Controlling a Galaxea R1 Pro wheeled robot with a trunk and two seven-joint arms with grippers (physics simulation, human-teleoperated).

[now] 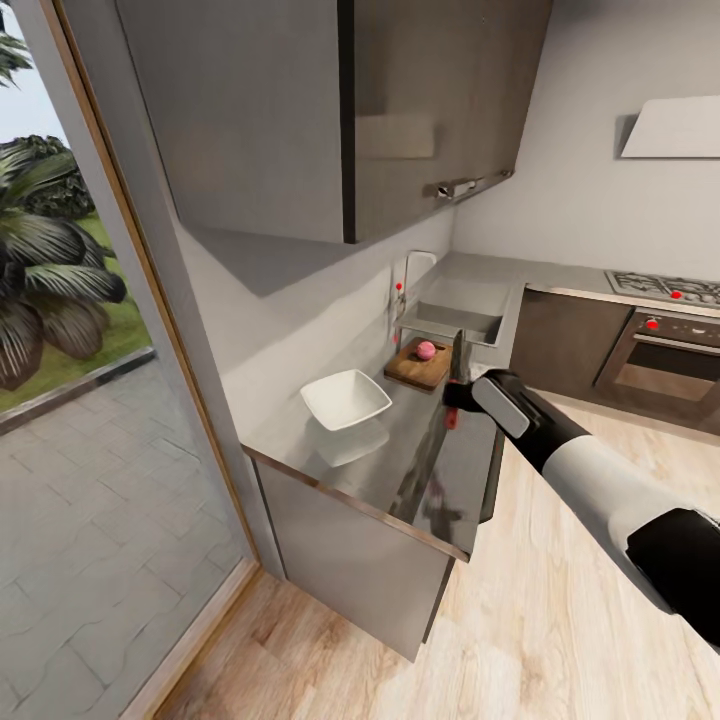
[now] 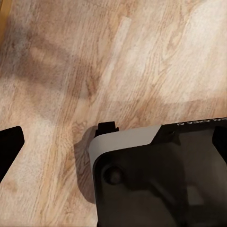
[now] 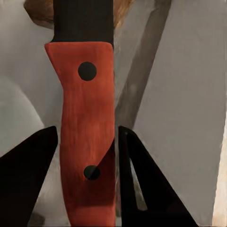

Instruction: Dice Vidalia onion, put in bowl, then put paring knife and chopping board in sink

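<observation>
red-handled paring knife [image 3: 85, 137] clamped in right gripper [image 3: 87, 156] | pinkish round onion [image 1: 426, 350] on grained wooden board [image 1: 415, 369]

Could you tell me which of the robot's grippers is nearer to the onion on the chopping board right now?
Right. The right gripper, holding the knife, hangs just beside the chopping board where the onion sits. The left gripper points at the wood floor, away from the counter.

Open countertop [image 1: 420, 470] lies between bowl [image 1: 346, 398] and chopping board [image 1: 420, 364].

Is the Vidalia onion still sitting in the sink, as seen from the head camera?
No, the Vidalia onion rests on the chopping board, beside the sink.
</observation>
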